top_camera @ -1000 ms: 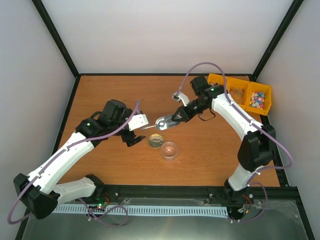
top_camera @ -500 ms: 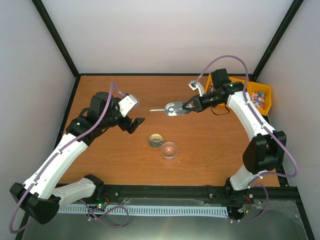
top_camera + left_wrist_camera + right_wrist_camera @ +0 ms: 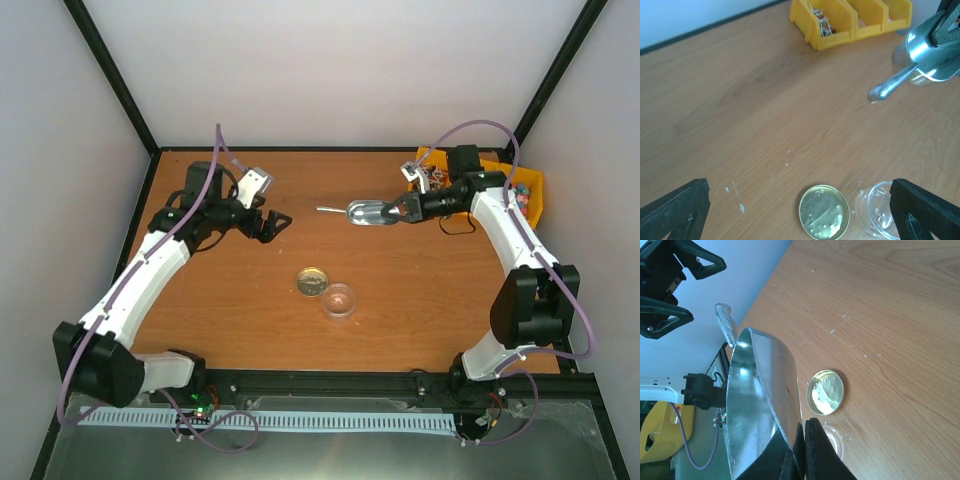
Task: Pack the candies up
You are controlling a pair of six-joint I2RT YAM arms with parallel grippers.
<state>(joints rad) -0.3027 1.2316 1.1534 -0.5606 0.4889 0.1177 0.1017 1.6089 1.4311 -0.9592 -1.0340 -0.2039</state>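
At left, your left gripper (image 3: 274, 224) hangs above the wooden bench (image 3: 220, 310) with its fingers (image 3: 675, 210) spread as wide as they go and nothing between them; hold it there, well apart from the work, until the jar needs steadying. Nearer the middle, the gold lid (image 3: 312, 282) lies flat, and the clear jar (image 3: 340, 300) stands open just beside it, with no candies in it. Above and beyond them the metal scoop (image 3: 366, 212) rides in the air, its handle pointing toward the left arm and its bowl gleaming bare in the right wrist view. The right gripper (image 3: 402, 208) has it by the rim of the bowl, fingers pinched shut on the metal. At far right sit the yellow bins (image 3: 528, 190), where the candies appear to be; the right arm covers most of them, so the reddish-brown pieces cannot be made out from above. The step looks to be a run to the bins for a load. Pick the candy compartment, not the end one that holds red lollipops on white sticks in the left wrist view. With so thin a hold on the rim, dig gently, take a modest load, level the bowl before lifting, and cross to the narrow jar slowly.
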